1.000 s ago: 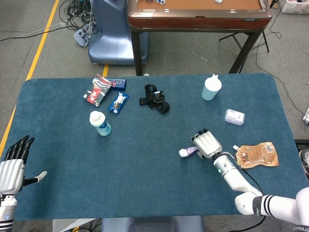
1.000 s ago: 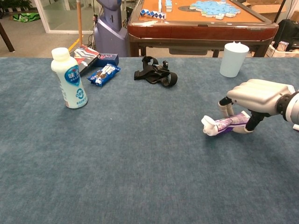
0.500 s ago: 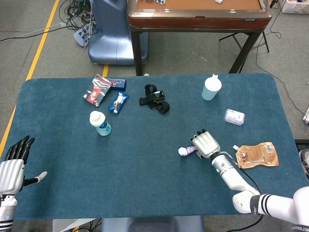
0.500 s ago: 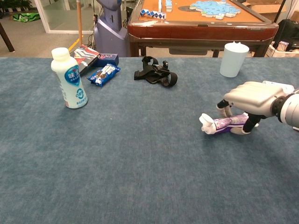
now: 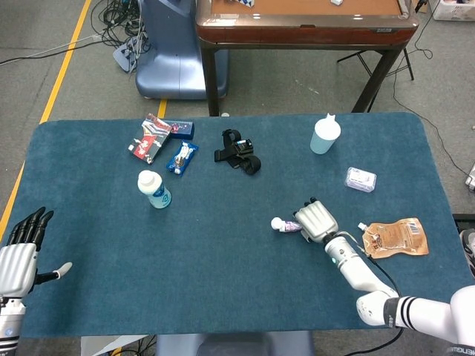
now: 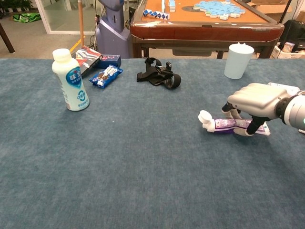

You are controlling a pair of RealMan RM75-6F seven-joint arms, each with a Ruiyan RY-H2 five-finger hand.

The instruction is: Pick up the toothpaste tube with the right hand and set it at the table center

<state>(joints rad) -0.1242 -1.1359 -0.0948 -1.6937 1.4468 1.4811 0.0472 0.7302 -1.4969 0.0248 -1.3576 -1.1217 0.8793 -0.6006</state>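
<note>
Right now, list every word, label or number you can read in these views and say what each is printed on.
Nothing reads in full.
Milk bottle: blue label, Chinese characters, first looks like "味", rest blurred.
Toothpaste tube, held by the right hand: purple print, too small.
Brown pouch: print blurred.
Blue snack wrapper and red box: illegible.

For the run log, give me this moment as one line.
stage: grasping | right hand: holds toothpaste tube | tube: low over table, right of center | left hand: idle, holds nothing
</note>
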